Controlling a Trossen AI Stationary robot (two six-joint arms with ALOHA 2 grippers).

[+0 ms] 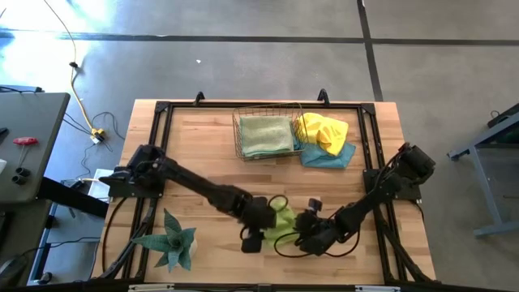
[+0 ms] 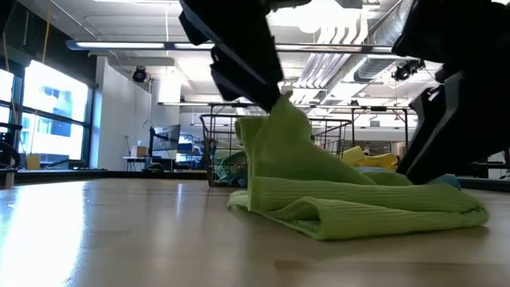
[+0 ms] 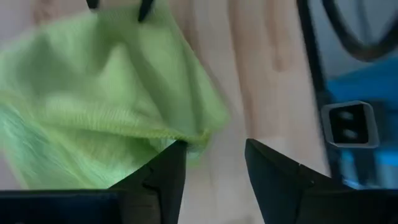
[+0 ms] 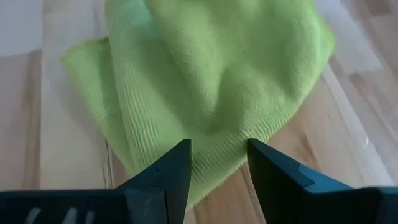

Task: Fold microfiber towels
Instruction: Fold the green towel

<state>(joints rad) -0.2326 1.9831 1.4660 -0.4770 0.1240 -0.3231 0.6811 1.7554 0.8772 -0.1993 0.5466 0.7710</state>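
two dark arms meet over the front middle of the wooden desk (image 1: pixel 203 154), with a lime green towel (image 1: pixel 281 225) lying crumpled between them. the left hand (image 3: pixel 211 163) sits at the towel's left edge; its fingers stand apart, and the cloth's hem lies just ahead of one fingertip (image 3: pixel 176 155), with bare wood in the gap, so it grips nothing. the right hand (image 4: pixel 217 158) hangs over the towel's right side, its fingers parted and straddling the ribbed hem (image 4: pixel 205 140), low above it; whether they pinch the cloth cannot be told. in the low view the towel (image 2: pixel 351 203) rests on the desk in loose folds, one peak rising up against a dark arm above it.

farther back, a copper wire basket (image 1: pixel 237 130) holds a folded pale green towel (image 1: pixel 266 135). just to its right a yellow towel (image 1: pixel 321 130) lies bunched on top of a light blue towel (image 1: pixel 331 157), touching the basket's side. a spiky green plant (image 1: pixel 172 241) stands at the desk's front left, well apart from the lime cloth.
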